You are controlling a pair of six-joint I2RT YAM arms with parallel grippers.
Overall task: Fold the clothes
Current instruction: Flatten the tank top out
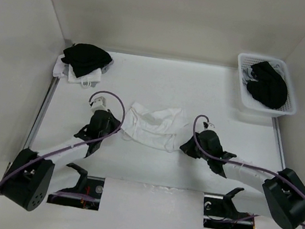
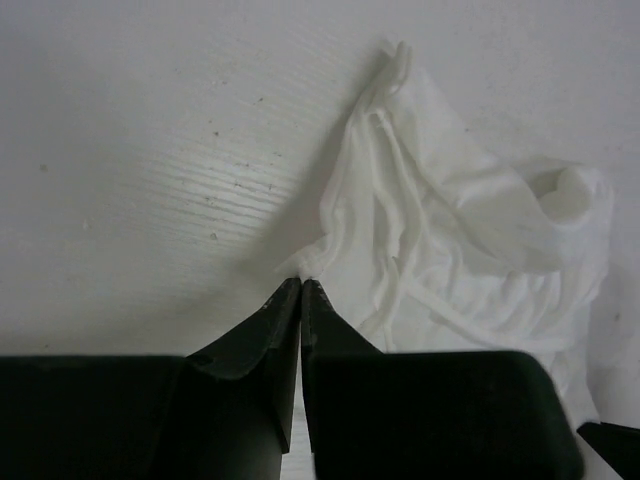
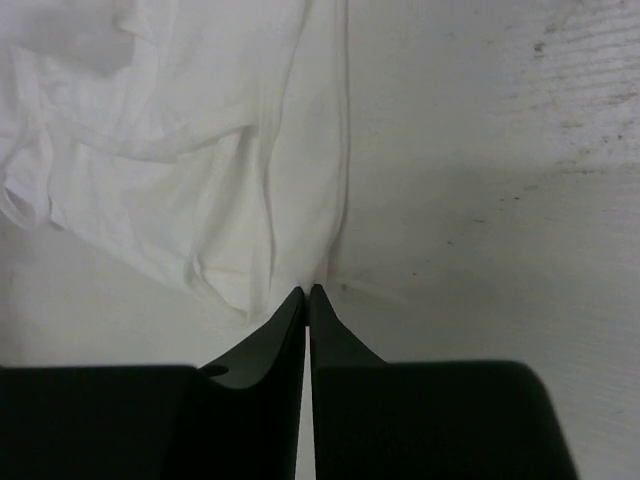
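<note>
Left hand point(image 2: 301, 285): jaws pressed together, tips on the left edge of the clothes point(image 1: 152, 126); it appears to pinch a corner of the thin fabric.

Clothes: lie rumpled mid-counter point(image 1: 202, 93), between the two hands, straps tangled on top.

Right hand point(image 3: 307, 292): jaws likewise closed at the right hem, seemingly gripping it.

Judgement: the step is spreading before the fold. Lift both corners together, keep low, and draw apart evenly until the wrinkles flatten. Check that each pinch caught one layer only and that the straps do not snag. A shallow pinch may slip.
</note>
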